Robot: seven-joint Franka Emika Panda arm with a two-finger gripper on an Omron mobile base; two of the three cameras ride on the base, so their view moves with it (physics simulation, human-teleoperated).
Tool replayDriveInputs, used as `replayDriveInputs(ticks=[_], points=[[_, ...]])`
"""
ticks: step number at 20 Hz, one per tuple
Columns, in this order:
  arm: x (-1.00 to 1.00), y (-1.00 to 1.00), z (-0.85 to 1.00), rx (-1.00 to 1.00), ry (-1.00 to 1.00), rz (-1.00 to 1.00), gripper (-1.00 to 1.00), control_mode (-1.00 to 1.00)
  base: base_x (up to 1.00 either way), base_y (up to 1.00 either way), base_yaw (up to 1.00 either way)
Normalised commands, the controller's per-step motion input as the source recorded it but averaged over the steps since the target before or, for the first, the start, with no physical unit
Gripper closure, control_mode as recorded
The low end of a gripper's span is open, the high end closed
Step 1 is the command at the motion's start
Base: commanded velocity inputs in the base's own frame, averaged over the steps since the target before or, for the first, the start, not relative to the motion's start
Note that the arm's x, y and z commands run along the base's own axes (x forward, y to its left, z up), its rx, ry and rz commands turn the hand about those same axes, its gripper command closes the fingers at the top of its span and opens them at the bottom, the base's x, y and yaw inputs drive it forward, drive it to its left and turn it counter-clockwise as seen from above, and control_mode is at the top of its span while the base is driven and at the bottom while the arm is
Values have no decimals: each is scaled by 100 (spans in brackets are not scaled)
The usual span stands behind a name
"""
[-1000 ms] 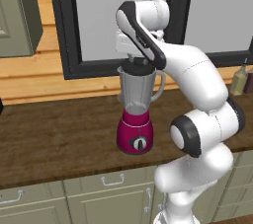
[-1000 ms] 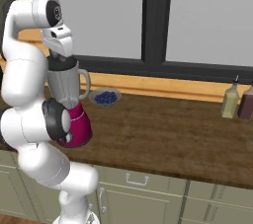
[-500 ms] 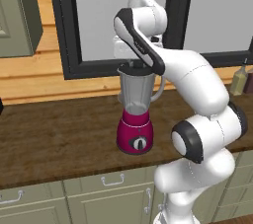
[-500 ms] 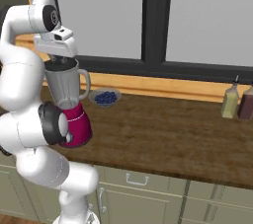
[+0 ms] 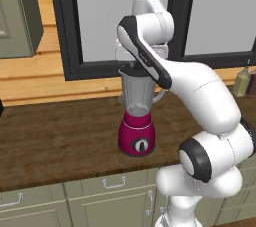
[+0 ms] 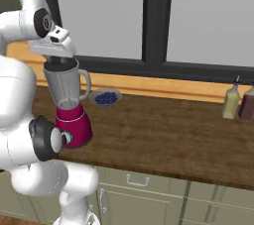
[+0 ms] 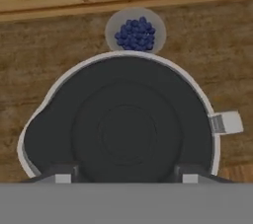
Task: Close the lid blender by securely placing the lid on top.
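Claw (image 7: 123, 177) of mine hangs just above the round black disc lid (image 7: 123, 129), tips apart, gripping nothing. That lid sits on the translucent grey jar of the magenta-based blender (image 5: 136, 116) on the wooden bench (image 6: 173, 140). Placement looks done; only backing away remains.

A dark wooden countertop (image 6: 163, 140) runs across the middle of both base views, above pale green cabinets (image 6: 144, 199) with metal handles. Behind it a light wood-panelled wall (image 5: 35, 78) holds a black-framed window (image 6: 149, 21). An upper cabinet (image 5: 15, 16) hangs at upper left.
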Motion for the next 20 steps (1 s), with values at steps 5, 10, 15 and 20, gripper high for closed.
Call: replayDriveInputs(ticks=[5,10,15,20], points=[[-56,3,-3,-7,-22,2,-100,-100,0,0,0],[-98,39,-42,-9,-18,6,-100,-100,0,0,0],[-100,47,-87,-14,-6,6,-100,-100,0,0,0],[-58,53,-100,-20,0,2,-100,-100,0,0,0]])
